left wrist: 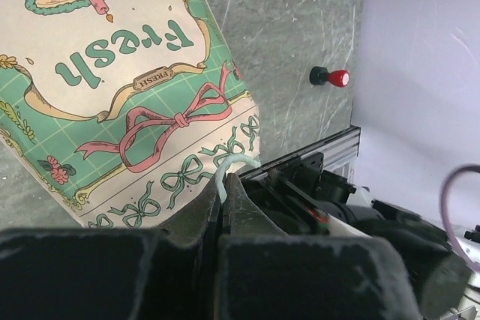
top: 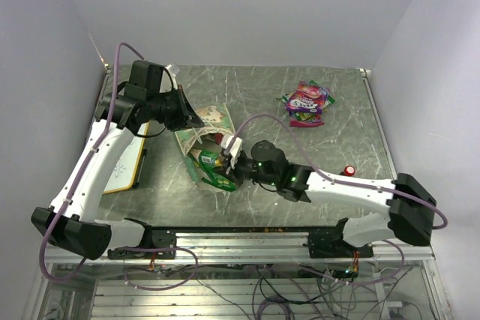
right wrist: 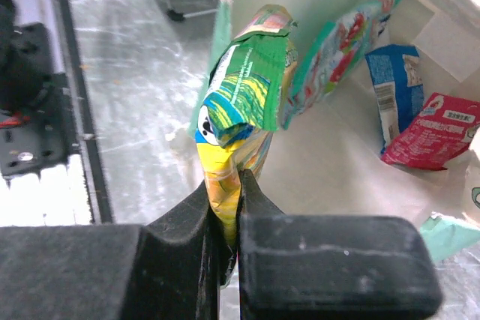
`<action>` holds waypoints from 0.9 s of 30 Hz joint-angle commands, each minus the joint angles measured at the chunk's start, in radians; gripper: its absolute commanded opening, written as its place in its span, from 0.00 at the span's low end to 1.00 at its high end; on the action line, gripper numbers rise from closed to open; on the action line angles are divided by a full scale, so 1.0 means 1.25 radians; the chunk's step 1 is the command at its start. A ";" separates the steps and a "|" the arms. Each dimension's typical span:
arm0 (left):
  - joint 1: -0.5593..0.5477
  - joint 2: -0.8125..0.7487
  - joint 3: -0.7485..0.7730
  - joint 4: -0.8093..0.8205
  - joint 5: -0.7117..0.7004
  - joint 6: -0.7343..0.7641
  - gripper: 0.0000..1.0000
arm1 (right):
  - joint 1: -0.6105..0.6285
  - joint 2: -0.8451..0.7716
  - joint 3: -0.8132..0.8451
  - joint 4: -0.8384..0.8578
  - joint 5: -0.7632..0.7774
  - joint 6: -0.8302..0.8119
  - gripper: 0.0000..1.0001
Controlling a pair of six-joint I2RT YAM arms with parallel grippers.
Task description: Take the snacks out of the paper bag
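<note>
You had bright, even overhead light, shadows soft; the worktop (right wrist: 127, 50) glared white in your right wrist view; the paper bag (right wrist: 322, 170) burned out at its upper corner; fingers (left wrist: 90, 275) nearest both wrist lenses blurred dark.

A grey marbled table (top: 255, 91) carries paper bag (top: 215, 118), snack pile (top: 307, 103), red button (top: 349, 171), whiteboard (top: 124, 162).

The paper bag (top: 204, 134) lies on the tabletop (top: 262, 95), mouth toward the near edge. One packet (right wrist: 240, 110) sits at the mouth; further packets (right wrist: 420, 125) lie deeper inside. Behind and right of the bag: loose packets (top: 307, 103). Right, slightly nearer: button (top: 349, 171). Left: whiteboard (top: 124, 162).
</note>
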 commanded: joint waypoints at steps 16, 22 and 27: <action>0.006 -0.082 -0.058 0.040 -0.076 -0.074 0.07 | 0.003 -0.211 0.690 -0.978 0.117 0.146 0.00; 0.006 -0.105 -0.081 0.032 -0.067 -0.071 0.07 | 0.003 -0.109 0.892 -1.175 0.580 0.320 0.00; 0.006 -0.117 -0.075 0.038 -0.079 -0.064 0.07 | -0.002 -0.034 0.900 -1.193 0.758 0.386 0.00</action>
